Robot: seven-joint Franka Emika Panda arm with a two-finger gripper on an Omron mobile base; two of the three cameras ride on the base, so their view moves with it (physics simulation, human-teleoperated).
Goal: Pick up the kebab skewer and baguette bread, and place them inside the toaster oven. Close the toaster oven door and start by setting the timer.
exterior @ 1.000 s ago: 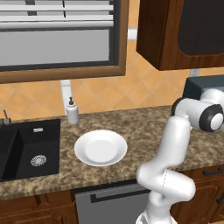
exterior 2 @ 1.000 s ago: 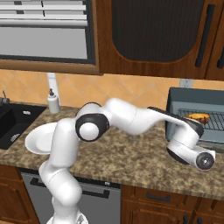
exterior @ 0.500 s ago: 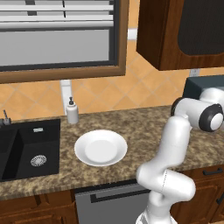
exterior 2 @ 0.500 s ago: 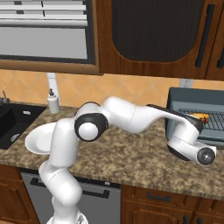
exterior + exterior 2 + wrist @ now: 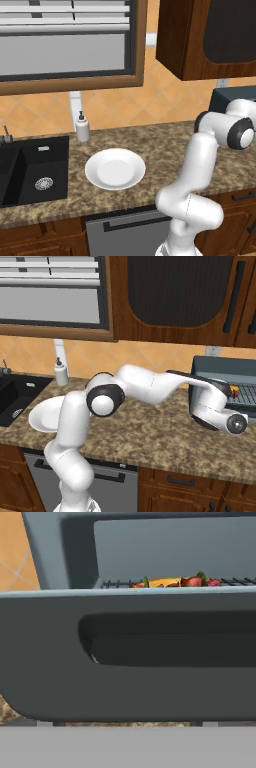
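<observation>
Dark two-finger pincer, jaws spread wide, empty, close before the lowered grey-framed glass toaster oven door [image 5: 150,662]. Beyond, on the rack of the blue-grey boxy toaster oven [image 5: 222,368]: red-brown kebab skewer [image 5: 197,580] beside golden baguette bread [image 5: 164,583]. Loading apparently done; next, lift door shut, then turn timer.

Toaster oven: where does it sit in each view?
Left base view: toaster oven at right edge, behind the arm.
Right base view: far right, past the wrist.
Hand view: close up, door lowered, kebab skewer inside.
Shared landmark: speckled counter beneath it.
</observation>
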